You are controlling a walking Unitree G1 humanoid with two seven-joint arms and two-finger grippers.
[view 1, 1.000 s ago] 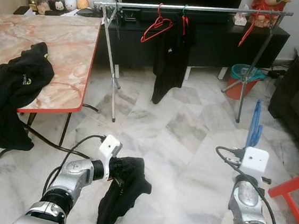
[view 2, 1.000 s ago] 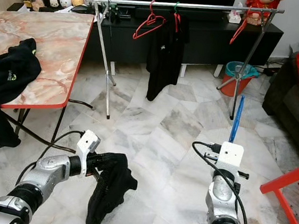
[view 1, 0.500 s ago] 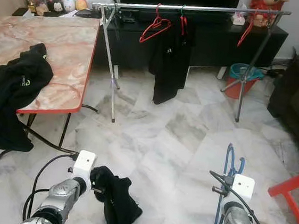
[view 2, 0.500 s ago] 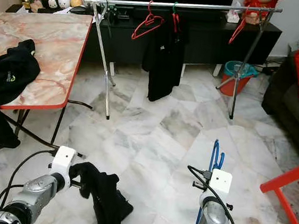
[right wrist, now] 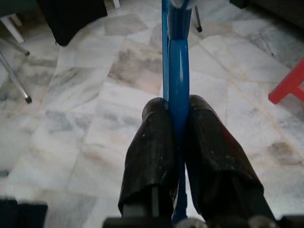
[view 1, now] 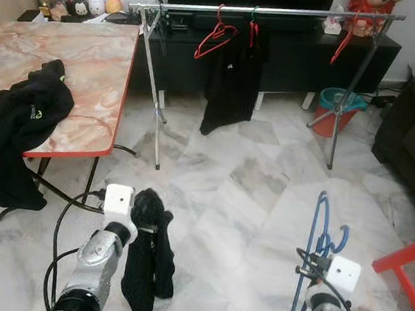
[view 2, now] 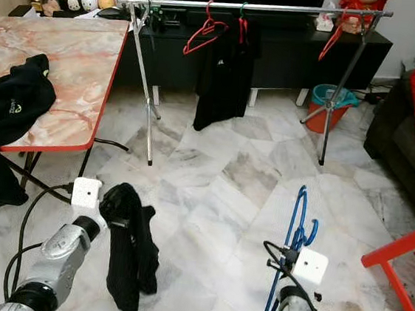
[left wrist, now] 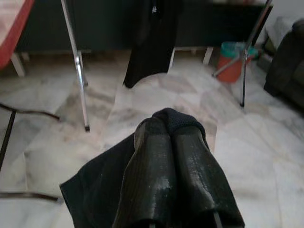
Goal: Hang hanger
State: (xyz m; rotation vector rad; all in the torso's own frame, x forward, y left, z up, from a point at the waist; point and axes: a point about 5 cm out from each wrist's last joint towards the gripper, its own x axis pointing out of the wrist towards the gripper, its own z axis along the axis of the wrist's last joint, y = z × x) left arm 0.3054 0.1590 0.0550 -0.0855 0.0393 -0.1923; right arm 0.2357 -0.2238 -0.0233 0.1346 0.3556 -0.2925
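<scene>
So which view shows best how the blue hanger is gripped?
The right wrist view: the right claw is shut on the blue hanger, close up. Both eye views show the hanger's whole shape, but not the grip.

no readable text, labels or numbers anywhere

open floor (view 1: 248, 189) before rack (view 1: 267, 12)

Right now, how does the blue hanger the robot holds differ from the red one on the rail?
The blue hanger is clamped in the right tool, well above the floor; the red hanger hangs by its hook from the rail. Blue stands nearly edge-on to the camera, red faces it. Both are bare of clothes.
</scene>
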